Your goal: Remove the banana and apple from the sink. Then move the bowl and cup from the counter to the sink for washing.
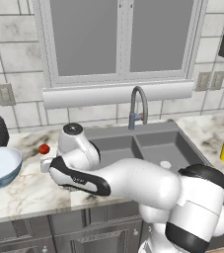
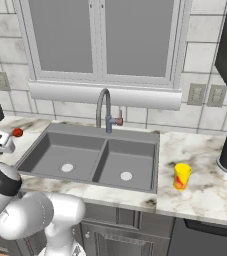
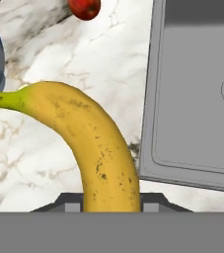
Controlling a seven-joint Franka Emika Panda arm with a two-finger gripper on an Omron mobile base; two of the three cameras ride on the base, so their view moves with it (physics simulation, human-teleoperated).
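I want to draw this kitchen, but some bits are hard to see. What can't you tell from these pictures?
- Hand, hand view: the banana sits between its fingertips and they show on both sides of it; the grey band across the bottom hides the rest of them.
- Bowl, left base view: the left edge cuts off part of it.
- Cup, right base view: the red-orange mark is too small to read.
- Apple, hand view: the top edge crops it.

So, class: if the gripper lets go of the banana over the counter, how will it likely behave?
The banana is curved, so it would probably rock and settle on its side, not roll far. Its smooth skin may slip between the fingers. It looks stiff, unlikely to flop.
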